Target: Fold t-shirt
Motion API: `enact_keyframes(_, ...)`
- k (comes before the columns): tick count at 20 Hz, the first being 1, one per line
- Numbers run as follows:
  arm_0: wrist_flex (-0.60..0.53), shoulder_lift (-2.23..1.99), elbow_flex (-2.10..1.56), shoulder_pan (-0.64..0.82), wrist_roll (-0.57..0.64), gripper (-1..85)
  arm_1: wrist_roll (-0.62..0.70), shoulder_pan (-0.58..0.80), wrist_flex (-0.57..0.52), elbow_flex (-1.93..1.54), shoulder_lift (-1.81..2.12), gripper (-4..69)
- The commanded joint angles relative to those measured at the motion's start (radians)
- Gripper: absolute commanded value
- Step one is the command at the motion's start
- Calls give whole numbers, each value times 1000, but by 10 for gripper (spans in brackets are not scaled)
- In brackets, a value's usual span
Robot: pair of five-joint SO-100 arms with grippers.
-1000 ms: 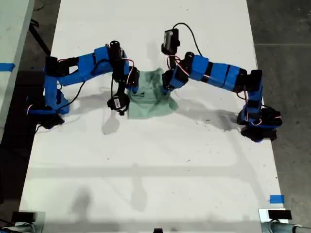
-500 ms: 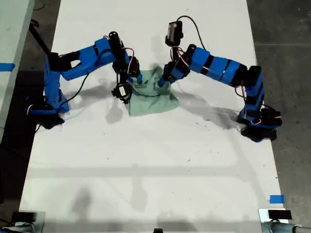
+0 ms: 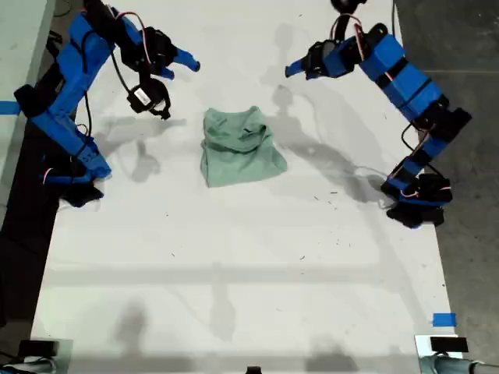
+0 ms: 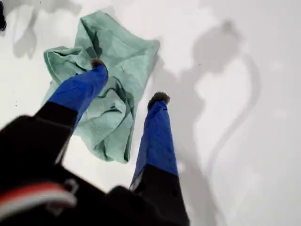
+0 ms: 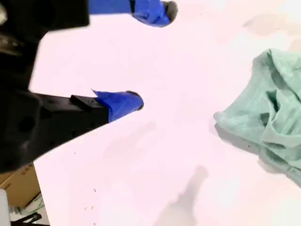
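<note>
Scuffed white table (image 3: pixel 234 257), dark concrete floor (image 3: pixel 460 47)

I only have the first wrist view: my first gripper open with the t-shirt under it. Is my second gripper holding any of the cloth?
Observer: No. In the second wrist view my second gripper is open and empty, with the t-shirt off to one side of it.
Operator: Is either arm touching the shirt?
Observer: No. The exterior view shows one arm at its left and the other arm at its right, both apart from the shirt.
Operator: Does the fold look tidy?
Observer: Not in the exterior view: it lies as a rumpled heap on the white table, bunched along its far edge.
</note>
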State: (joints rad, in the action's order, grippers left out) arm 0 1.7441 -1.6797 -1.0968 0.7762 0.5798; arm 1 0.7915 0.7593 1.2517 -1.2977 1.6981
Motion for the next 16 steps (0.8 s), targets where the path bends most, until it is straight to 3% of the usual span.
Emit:
enact_keyframes(1, -77, -259, -233, -5, 6, 278, 11, 43, -40, -249, 370, 202)
enact_keyframes(3, -163, -483, -497, -54, 0, 226, -35, 26, -41, -453, 586, 185)
enact_keyframes(7, -304, -934, -953, -227, -91, 37, -184, -87, -38, -833, 992, 142)
enact_keyframes(9, -354, -1124, -1140, -304, -160, 9, -264, -179, -51, -994, 1166, 113)
enact_keyframes(11, -393, -1292, -1315, -360, -219, 1, -360, -268, -77, -1147, 1313, -10)
enact_keyframes(14, -417, -1514, -1539, -425, -290, 0, -480, -377, -104, -1402, 1569, -11)
enact_keyframes(16, -414, -1686, -1672, -460, -318, 0, -541, -407, -26, -1562, 1738, -11)
